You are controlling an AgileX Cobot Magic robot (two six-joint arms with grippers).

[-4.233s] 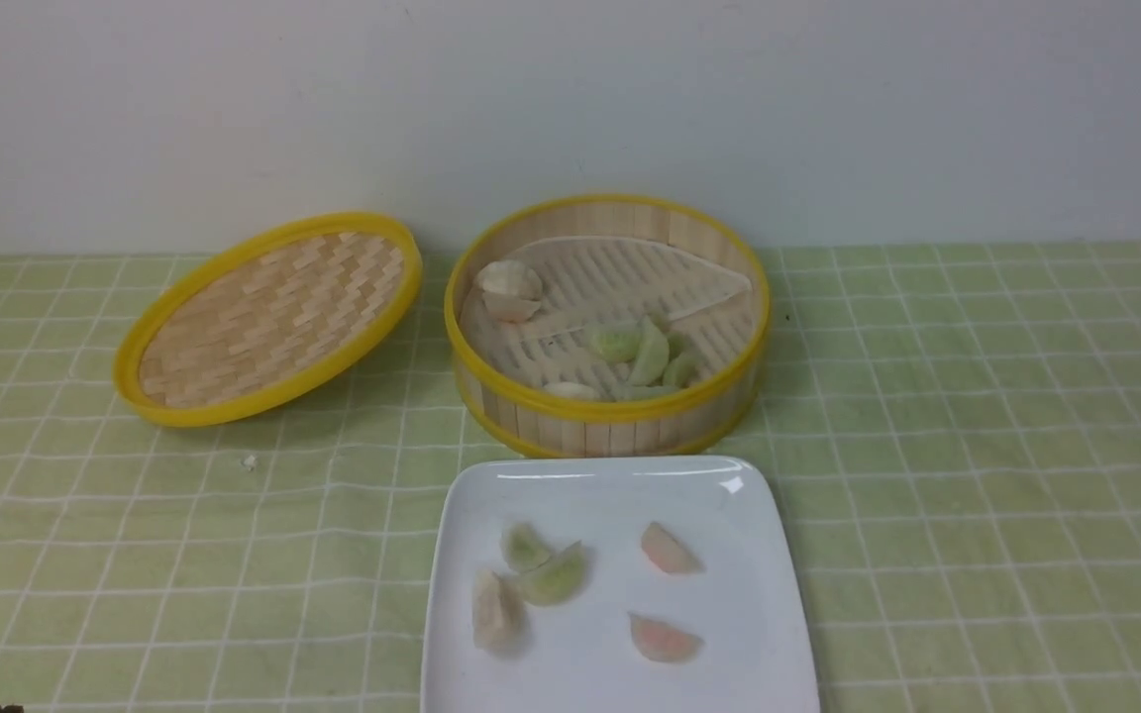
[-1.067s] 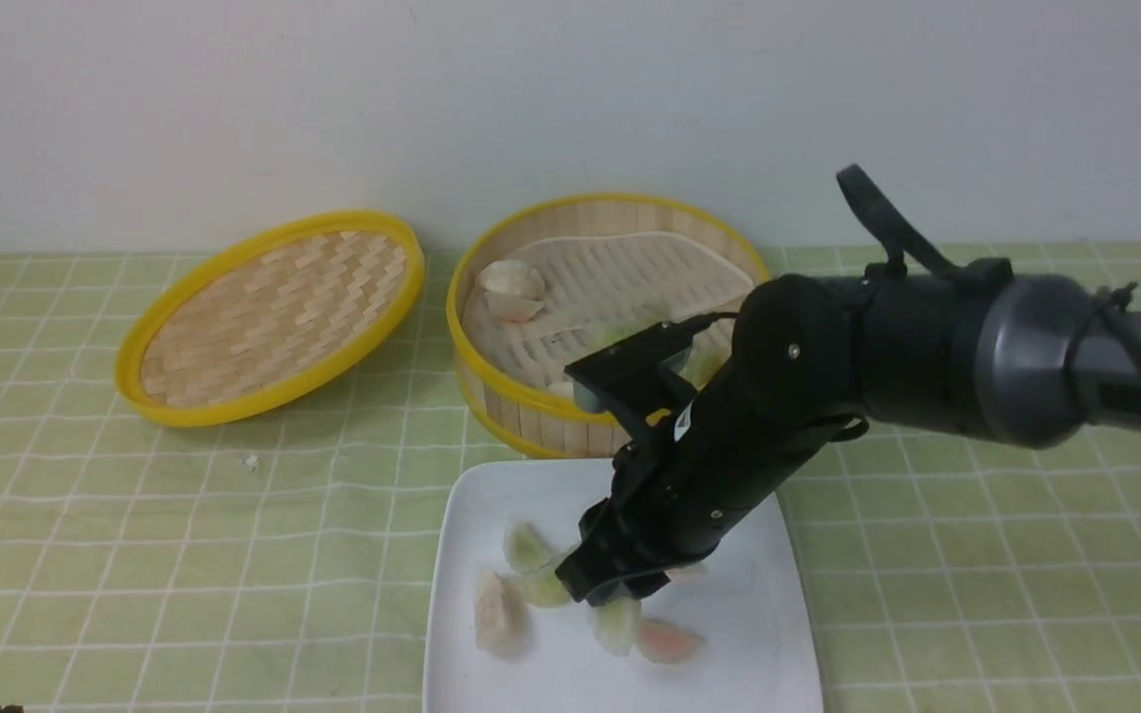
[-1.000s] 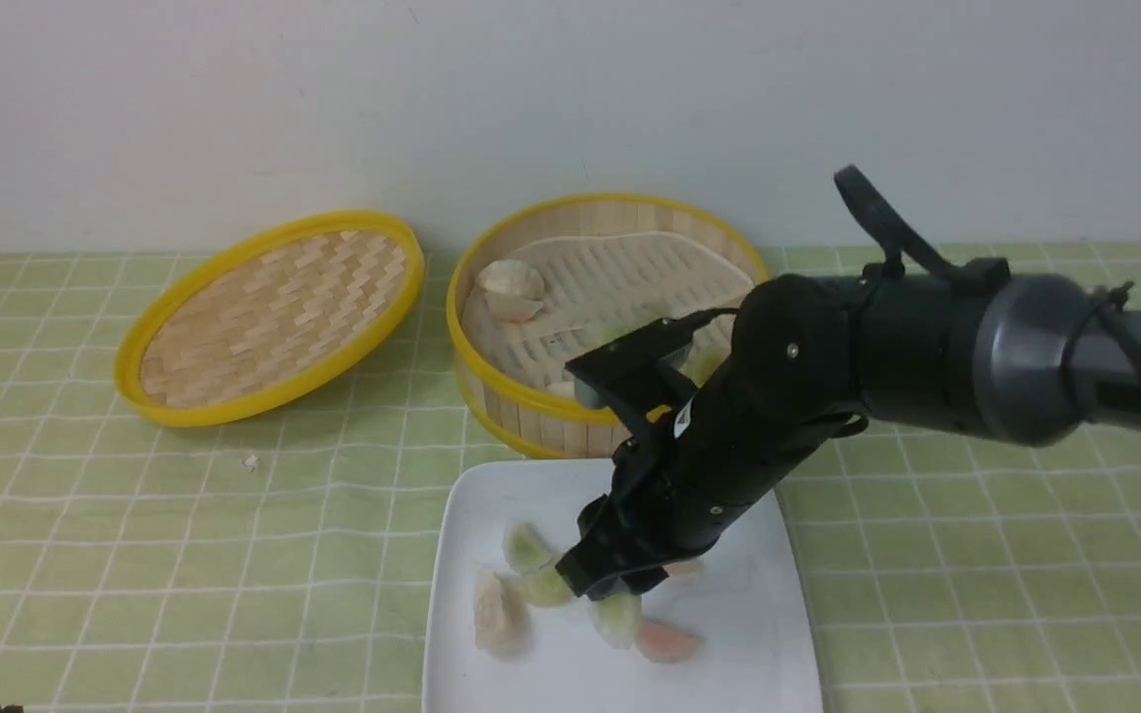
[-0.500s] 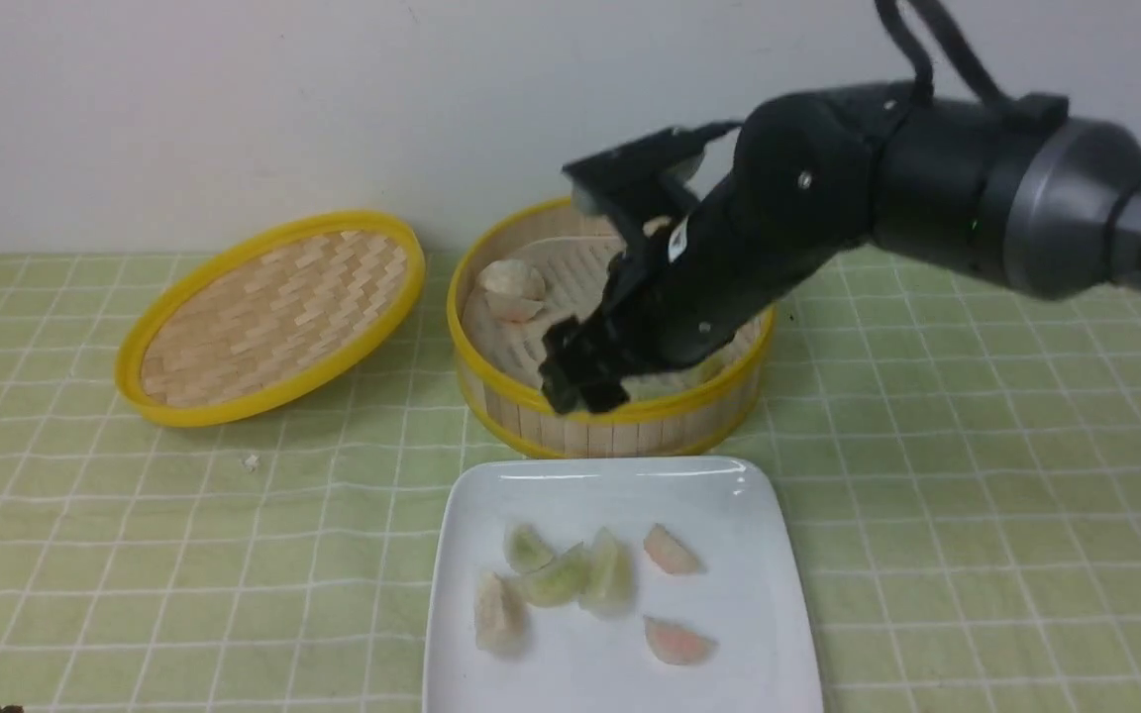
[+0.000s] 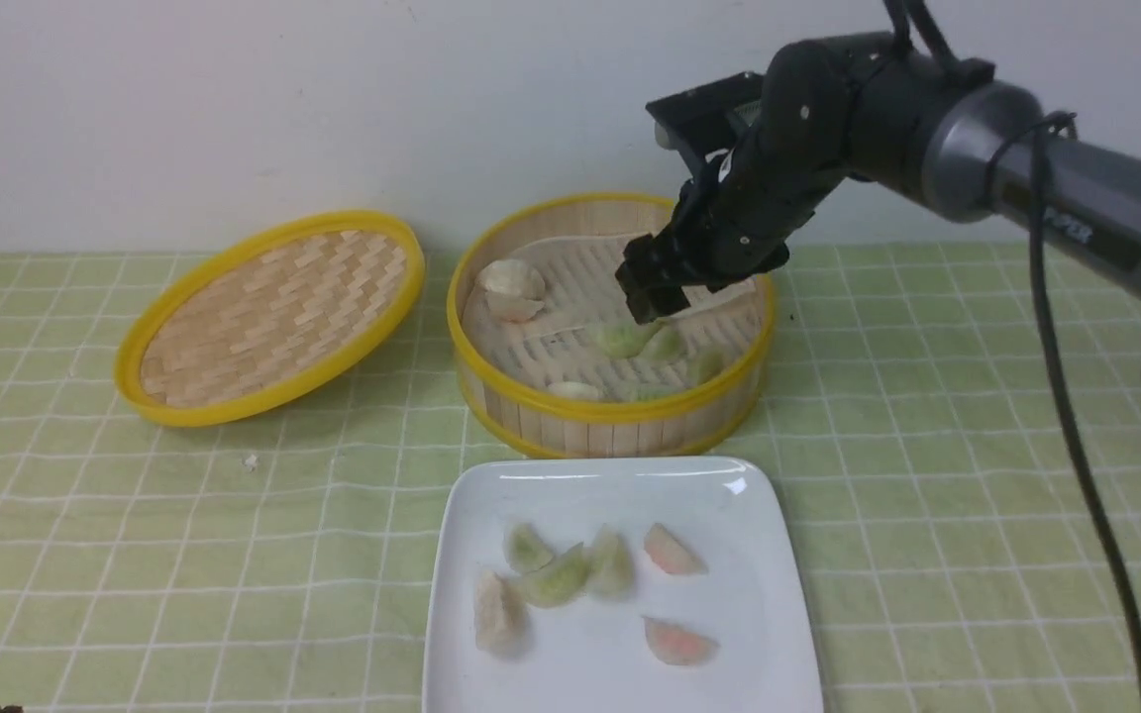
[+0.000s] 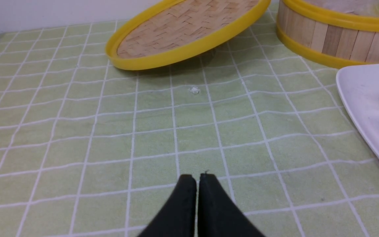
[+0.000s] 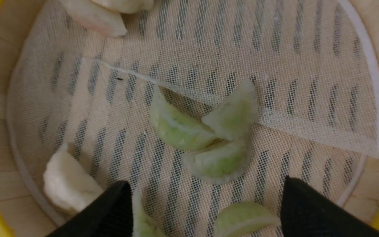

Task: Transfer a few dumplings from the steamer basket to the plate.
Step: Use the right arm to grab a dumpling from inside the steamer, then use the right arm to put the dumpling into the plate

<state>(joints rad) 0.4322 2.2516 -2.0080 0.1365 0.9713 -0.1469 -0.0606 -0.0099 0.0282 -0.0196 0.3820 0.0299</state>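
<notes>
The steamer basket (image 5: 610, 408) stands at the back middle, with several pale green dumplings (image 5: 627, 339) clustered in its near right part. My right gripper (image 5: 652, 293) hovers just above them, open and empty. In the right wrist view its jaws (image 7: 206, 184) stand wide apart over the white liner (image 7: 308, 59), with green dumplings (image 7: 176, 126) ahead of them and one (image 7: 242, 219) between them. The white plate (image 5: 739, 654) in front holds three green dumplings (image 5: 556, 584). Low over the cloth, my left gripper (image 6: 196, 176) is shut and empty.
The woven lid (image 5: 273, 317) leans tilted to the left of the steamer. Whitish dumplings (image 5: 509, 287) lie at the steamer's far left. The plate also carries two pinkish dumplings (image 5: 672, 551) and a whitish one (image 5: 497, 614). A small crumb (image 5: 250, 461) lies on the checked green cloth.
My right gripper let go of a green dumpling on the plate, opened wide, then rose and swung back over the steamer basket. The plate has one more green dumpling than before.
</notes>
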